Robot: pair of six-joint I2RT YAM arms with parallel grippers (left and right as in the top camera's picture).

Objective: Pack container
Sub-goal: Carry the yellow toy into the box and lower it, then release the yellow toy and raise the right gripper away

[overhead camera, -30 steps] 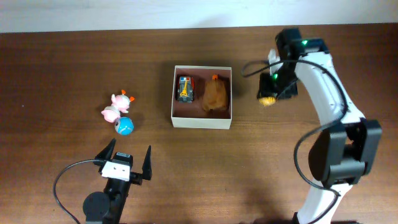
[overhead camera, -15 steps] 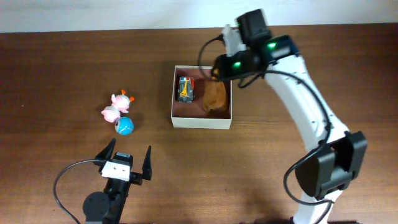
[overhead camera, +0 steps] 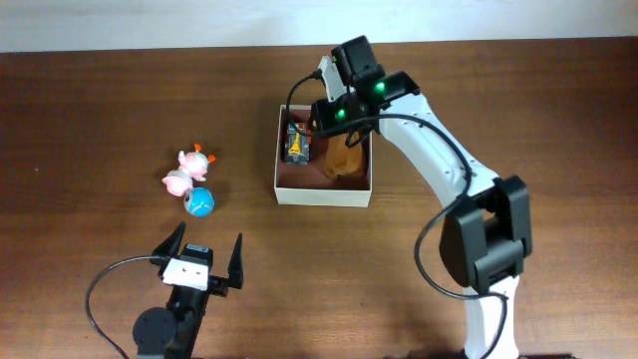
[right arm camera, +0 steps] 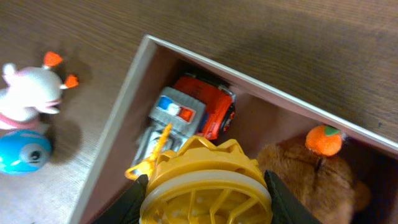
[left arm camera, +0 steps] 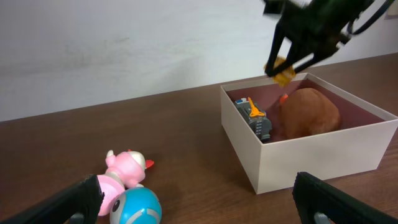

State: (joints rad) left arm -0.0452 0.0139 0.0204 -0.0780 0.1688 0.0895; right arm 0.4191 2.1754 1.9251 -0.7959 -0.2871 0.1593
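Observation:
The container [overhead camera: 324,196], a cream-white box with a pinkish-brown inside, stands mid-table. It also shows in the left wrist view [left arm camera: 323,155] and the right wrist view [right arm camera: 118,118]. Inside lie an orange-and-grey toy truck [overhead camera: 297,143] on the left and a brown plush [overhead camera: 346,155] on the right. My right gripper [overhead camera: 324,125] hovers over the box's far middle part, shut on a yellow ribbed plastic toy [right arm camera: 205,168], which is held above the gap between the truck [right arm camera: 186,115] and the plush. My left gripper [overhead camera: 204,257] is open and empty near the front edge.
A pink-and-white plush toy [overhead camera: 184,170] and a blue ball toy [overhead camera: 200,202] lie together on the table left of the box, just ahead of my left gripper [left arm camera: 199,205]. A white wall runs behind the table.
My right arm has swung left from the table right of the box to over the box's far middle part, carrying the yellow toy. The left arm has not moved.

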